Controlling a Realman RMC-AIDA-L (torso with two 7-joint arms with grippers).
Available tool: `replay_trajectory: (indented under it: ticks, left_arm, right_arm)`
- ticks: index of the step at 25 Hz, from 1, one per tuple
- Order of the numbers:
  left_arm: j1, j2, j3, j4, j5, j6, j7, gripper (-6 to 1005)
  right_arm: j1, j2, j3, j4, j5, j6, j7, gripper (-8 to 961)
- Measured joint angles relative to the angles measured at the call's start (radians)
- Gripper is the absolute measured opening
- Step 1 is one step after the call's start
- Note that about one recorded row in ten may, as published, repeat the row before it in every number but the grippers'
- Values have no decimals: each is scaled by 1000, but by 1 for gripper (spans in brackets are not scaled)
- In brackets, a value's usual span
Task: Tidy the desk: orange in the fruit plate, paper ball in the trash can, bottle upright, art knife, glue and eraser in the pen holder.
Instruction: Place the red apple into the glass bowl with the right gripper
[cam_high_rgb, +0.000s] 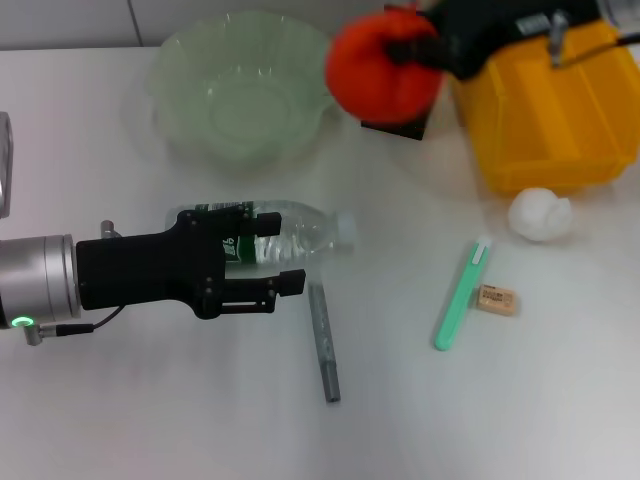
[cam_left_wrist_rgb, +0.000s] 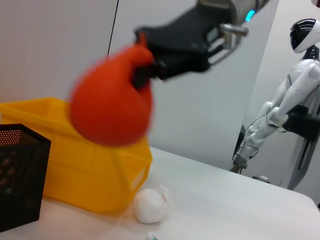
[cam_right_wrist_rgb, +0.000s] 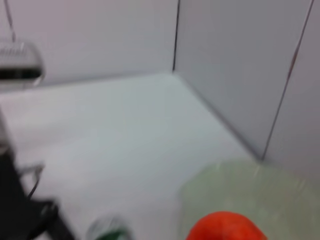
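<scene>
Landmark: the one fruit plate (cam_high_rgb: 240, 95), a pale-green scalloped bowl, is being used as the reference for every place below.

Orange: one orange (cam_high_rgb: 383, 72) is being held in the air just beside the fruit plate's rim, on the side toward the trash can; it is being seen blurred in the head and left wrist views.

Right gripper: the right gripper (cam_high_rgb: 420, 45) is being kept closed on the orange, with its dark fingers wrapped round the fruit's top; in the left wrist view (cam_left_wrist_rgb: 150, 65) it is being shown above the yellow bin.

Left gripper: the left gripper (cam_high_rgb: 278, 255) is being held nearer the robot than the fruit plate, its two fingers spread apart above the bottle; contact with the bottle cannot be told.

Bottle: one bottle (cam_high_rgb: 300, 228) is being seen lying on its side on the table (cam_high_rgb: 150, 400), in front of the fruit plate.

Art knife: one art knife (cam_high_rgb: 324, 340) is being seen lying flat, farther from the fruit plate than the bottle.

Glue: one glue (cam_high_rgb: 460, 295) stick is lying well apart from the fruit plate, toward the robot's right.

Eraser: one eraser (cam_high_rgb: 496, 299) is lying just beside the glue.

Paper ball: one paper ball (cam_high_rgb: 540, 214) is resting just in front of the trash can.

Trash can: one trash can (cam_high_rgb: 560, 120) is standing beyond the orange from the fruit plate.

Pen holder: one pen holder (cam_left_wrist_rgb: 17, 175) is being shown beside the trash can in the left wrist view.
</scene>
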Motion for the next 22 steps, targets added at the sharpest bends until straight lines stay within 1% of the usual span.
replay_trajectory:
  ticks: [1,2,4,5,6,8,9,10,11,14,15,16,18,22]
  left_arm:
    - [-1,0,0,0,0,0,0,812]
    - [-1,0,0,0,0,0,0,812]
    - [-1,0,0,0,0,0,0,812]
    - [-1,-1,0,0,0,0,0,812]
    - [-1,-1,0,0,0,0,0,812]
    - [-2,-1,-8,0,-1,-1,2,812]
    - [-2,-1,-8,0,-1,-1,2,812]
    - [-3,-1,-12,0,-1,-1,4,812]
    - [-3,-1,-12,0,-1,-1,4,812]
    - [-5,-2,-13,0,-1,-1,4,812]
    - [-5,-2,-15,0,-2,-1,4,812]
    - [-5,-2,-15,0,-2,-1,4,812]
    - [-6,-4,-19,0,-2,-1,5,812]
    - [-8,-5,-25,0,-2,-1,7,812]
  right_arm:
    - [0,0,0,0,0,0,0,60]
    - [0,2,-17,22,27,46,-11,52]
    - [1,2,-69,73,91,156,-35,44]
    - [3,3,-138,128,159,293,-65,44]
    - [3,3,-138,128,159,293,-65,44]
    - [14,3,-193,174,207,389,-96,43]
    - [24,3,-220,205,235,438,-116,43]
    - [54,5,-268,270,291,522,-156,43]
    - [54,5,-268,270,291,522,-156,43]
    - [103,9,-339,380,369,656,-210,43]
    - [137,11,-392,453,439,755,-251,43]
    - [137,11,-392,453,439,755,-251,43]
    - [173,13,-448,523,514,841,-295,42]
    - [225,16,-550,622,652,967,-377,42]
